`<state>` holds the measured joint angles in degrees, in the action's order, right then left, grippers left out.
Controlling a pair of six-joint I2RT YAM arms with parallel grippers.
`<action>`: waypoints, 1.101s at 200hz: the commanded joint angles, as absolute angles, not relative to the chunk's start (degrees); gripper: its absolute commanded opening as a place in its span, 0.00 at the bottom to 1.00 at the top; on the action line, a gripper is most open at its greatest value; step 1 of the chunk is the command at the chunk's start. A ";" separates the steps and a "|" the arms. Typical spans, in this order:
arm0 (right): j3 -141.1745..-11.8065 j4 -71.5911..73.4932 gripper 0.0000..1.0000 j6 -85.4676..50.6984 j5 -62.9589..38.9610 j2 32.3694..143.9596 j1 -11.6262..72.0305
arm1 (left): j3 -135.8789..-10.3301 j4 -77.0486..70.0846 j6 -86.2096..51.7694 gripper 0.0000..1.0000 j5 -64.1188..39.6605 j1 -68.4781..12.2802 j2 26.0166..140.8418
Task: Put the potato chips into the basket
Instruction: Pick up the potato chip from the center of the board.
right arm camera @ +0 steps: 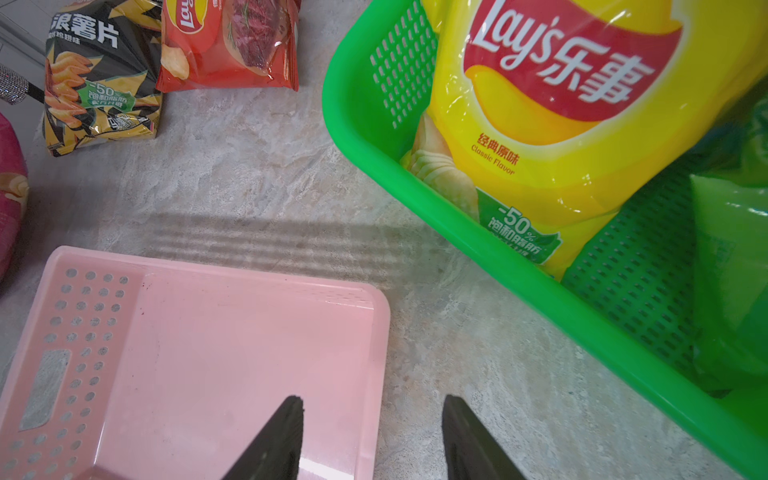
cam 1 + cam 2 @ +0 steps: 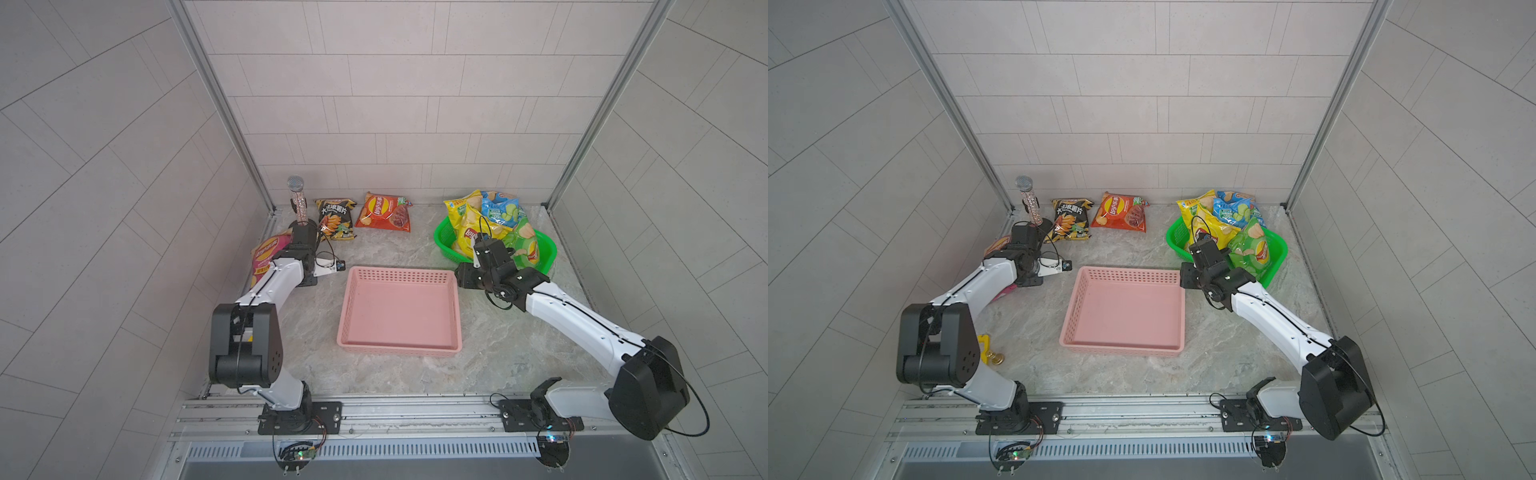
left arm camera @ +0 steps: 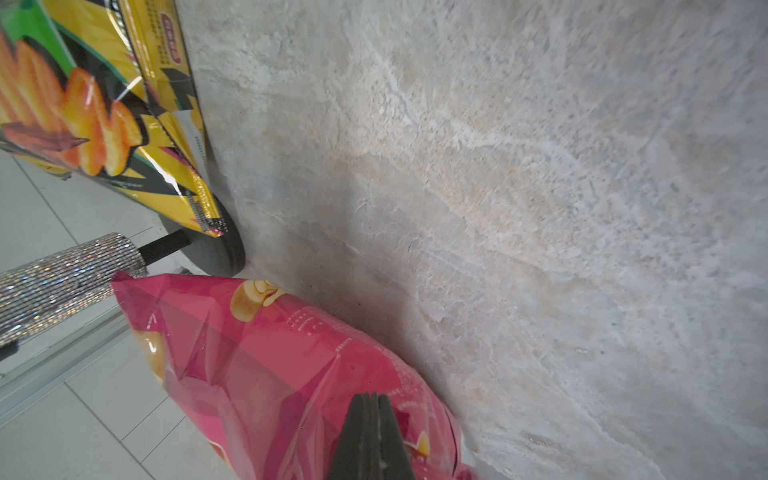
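Left wrist view: left gripper (image 3: 371, 400) clamps the magenta chip bag (image 3: 270, 353), at ten o'clock of the empty pink basket (image 2: 399, 272). The right gripper (image 1: 372, 399) gapes, empty. The black bag (image 2: 334, 220) and the orange-red bag (image 2: 384, 212) lie untouched at twelve, and the green basket (image 2: 444, 237) holds several.

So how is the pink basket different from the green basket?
The flat pink plastic basket is empty; the green plastic basket holds yellow, blue and green chip bags. The pink one sits mid-table, square to the front edge; the green one sits far right by the wall, turned at an angle. Both have walls full of little holes.
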<state>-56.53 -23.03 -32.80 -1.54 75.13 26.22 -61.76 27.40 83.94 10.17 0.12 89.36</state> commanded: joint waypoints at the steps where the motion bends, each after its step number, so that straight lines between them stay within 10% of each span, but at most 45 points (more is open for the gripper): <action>1: -56.33 -23.99 0.58 -32.43 -1.22 73.68 26.10 | -63.03 31.97 83.61 0.00 10.72 0.24 86.52; 220: -52.52 -22.50 0.59 -33.05 -1.85 72.18 26.10 | -93.24 62.43 70.68 0.00 -2.43 -15.58 73.18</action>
